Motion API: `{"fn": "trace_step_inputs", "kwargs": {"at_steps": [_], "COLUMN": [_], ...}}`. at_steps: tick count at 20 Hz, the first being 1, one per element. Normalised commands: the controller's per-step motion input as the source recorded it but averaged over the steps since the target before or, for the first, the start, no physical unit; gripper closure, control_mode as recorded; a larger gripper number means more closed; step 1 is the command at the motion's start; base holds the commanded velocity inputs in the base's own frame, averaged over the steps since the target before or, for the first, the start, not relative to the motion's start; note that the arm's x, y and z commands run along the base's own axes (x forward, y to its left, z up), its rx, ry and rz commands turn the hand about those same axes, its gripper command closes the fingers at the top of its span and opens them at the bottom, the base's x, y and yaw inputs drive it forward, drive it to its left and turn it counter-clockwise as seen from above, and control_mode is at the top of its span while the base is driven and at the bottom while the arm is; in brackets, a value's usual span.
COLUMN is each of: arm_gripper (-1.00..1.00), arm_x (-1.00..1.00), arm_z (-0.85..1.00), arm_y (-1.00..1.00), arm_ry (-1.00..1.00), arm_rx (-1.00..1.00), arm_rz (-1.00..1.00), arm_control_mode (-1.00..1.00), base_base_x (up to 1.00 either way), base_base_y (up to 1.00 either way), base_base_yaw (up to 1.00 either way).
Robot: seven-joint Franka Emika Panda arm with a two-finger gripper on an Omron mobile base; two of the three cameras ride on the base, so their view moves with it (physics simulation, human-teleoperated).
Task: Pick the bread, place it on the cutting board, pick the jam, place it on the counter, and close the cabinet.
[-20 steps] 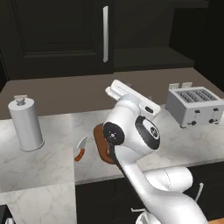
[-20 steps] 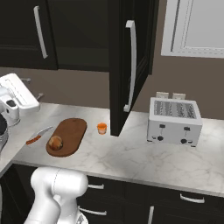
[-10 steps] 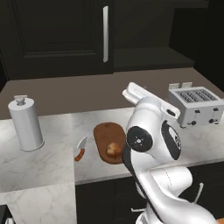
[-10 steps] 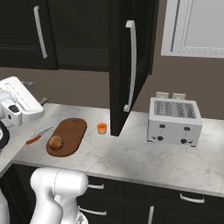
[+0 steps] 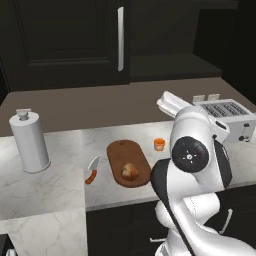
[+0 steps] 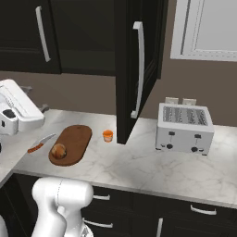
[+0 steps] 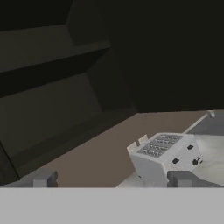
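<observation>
Nearest, lower left of right base view: bread (image 6: pixel 59 151) sits on cutting board (image 6: pixel 71 143), toward its near end. That step looks done. Orange-handled knife (image 6: pixel 40 142) lies just beside the board on the tabletop (image 6: pixel 139 169).

Next out: jam (image 6: pixel 108 135) stands on the tabletop just past the board's far corner, apart from it. That step looks done too.

Left: closing the cabinet. Its door (image 6: pixel 136 69) stands swung out, centre of right base view, silver handle facing me, lower edge just right of the jam.

My hand (image 7: pixel 111 179) is empty, fingertips (image 7: pixel 41 180) set well apart at the bottom of the hand view. It looks into the cabinet's (image 7: pixel 52 78) dark shelves, upper left; toaster (image 7: pixel 164 155) lower right. The door is in that view, upper right, untouched.
</observation>
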Motion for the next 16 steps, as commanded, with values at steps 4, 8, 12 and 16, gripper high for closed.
{"fn": "trace_step_inputs", "kwargs": {"at_steps": [4, 8, 12, 16], "arm_gripper": [-1.0, -1.0, -1.0, -1.0], "arm_x": [-0.37, -0.33, -0.34, -0.41], "arm_z": [0.0, 0.0, 0.0, 0.0], "arm_y": [-0.34, -0.33, -0.29, -0.19], "arm_ry": [0.0, 0.0, 0.0, -0.01], "arm_rx": [-0.01, -0.02, -0.02, -0.06], "arm_rz": [0.05, 0.06, 0.08, 0.11], "arm_control_mode": [-1.0, -1.0, -1.0, -1.0], "base_base_x": [0.0, 0.0, 0.0, 0.0], "base_base_y": [0.0, 0.0, 0.0, 0.0], "base_base_yaw": [0.0, 0.0, 0.0, 0.0]}}
